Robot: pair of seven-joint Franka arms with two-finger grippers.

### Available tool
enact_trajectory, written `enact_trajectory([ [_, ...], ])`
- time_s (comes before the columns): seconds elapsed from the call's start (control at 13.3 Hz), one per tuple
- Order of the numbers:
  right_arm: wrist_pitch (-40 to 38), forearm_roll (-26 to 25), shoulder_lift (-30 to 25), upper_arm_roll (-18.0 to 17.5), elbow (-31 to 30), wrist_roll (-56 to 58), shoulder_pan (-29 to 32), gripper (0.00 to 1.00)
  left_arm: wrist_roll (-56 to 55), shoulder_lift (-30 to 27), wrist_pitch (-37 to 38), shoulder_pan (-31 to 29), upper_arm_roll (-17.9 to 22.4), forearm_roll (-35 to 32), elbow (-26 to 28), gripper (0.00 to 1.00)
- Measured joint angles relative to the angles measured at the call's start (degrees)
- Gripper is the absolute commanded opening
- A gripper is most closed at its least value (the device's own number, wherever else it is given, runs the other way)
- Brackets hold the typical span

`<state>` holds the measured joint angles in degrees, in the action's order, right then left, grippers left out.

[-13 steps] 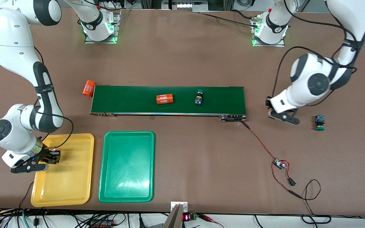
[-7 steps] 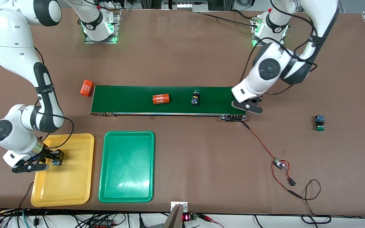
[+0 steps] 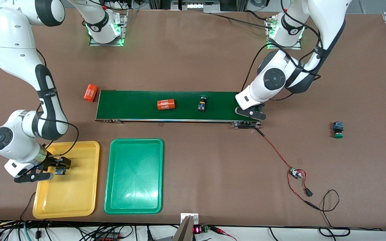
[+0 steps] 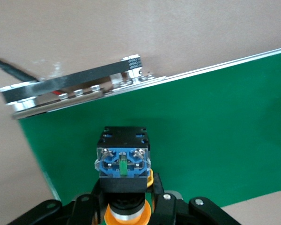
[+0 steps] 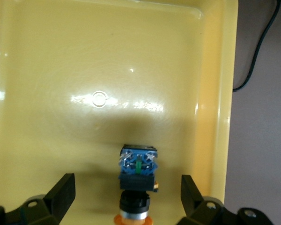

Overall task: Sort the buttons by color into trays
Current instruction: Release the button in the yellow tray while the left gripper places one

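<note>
Since a second ago we see the left gripper (image 3: 251,112) carry its yellow-capped button (image 4: 123,161), still clamped, over the conveyor belt (image 3: 139,105); the right gripper (image 3: 57,166) has spread, its yellow-capped switch (image 5: 137,173) lying in the yellow tray (image 3: 79,201). On the brown table (image 3: 193,50), the green tray (image 3: 134,177) sits beside it.

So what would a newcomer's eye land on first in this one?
Probably the right gripper, open over the yellow tray with a yellow-capped button lying between its fingers. Next, the left gripper, shut on another yellow-capped button over the conveyor belt at the left arm's end.
</note>
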<state>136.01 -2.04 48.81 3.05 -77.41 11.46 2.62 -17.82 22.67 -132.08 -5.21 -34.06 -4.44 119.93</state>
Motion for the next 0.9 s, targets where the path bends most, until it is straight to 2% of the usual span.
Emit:
enact_trajectory([
  [0.07, -1.8, 0.0, -0.9, -0.2, 0.0, 0.0, 0.0, 1.0, 0.0, 0.7, -0.7, 0.1, 0.0, 0.0, -0.1, 0.63],
  [0.15, -3.5, 0.0, -1.8, -0.3, 0.1, 0.0, 0.0, 1.0, 0.0, 1.1, -0.8, 0.2, 0.0, 0.0, -0.2, 1.0],
  [0.45, -10.6, 0.0, -5.4, -0.8, 0.1, -2.1, 0.0, 1.0, 0.0, 0.3, -1.0, 0.2, 0.2, 0.0, -1.8, 1.0],
  [0.6, -14.4, 0.0, -7.1, -2.1, 0.1, -4.6, -0.1, 1.0, -0.1, -2.2, -0.1, 0.1, 0.5, 0.0, -3.5, 1.0],
  [0.75, -19.3, 0.0, -9.3, -3.9, 0.3, -8.5, -0.2, 1.0, -0.4, -5.5, 4.5, -0.9, 1.7, 0.1, -5.9, 1.0],
  [0.9, -25.3, 0.0, -12.3, -5.2, 0.4, -12.2, -0.7, 1.0, -0.3, -7.3, 8.6, -5.1, 3.0, 0.0, -7.8, 1.0],
])
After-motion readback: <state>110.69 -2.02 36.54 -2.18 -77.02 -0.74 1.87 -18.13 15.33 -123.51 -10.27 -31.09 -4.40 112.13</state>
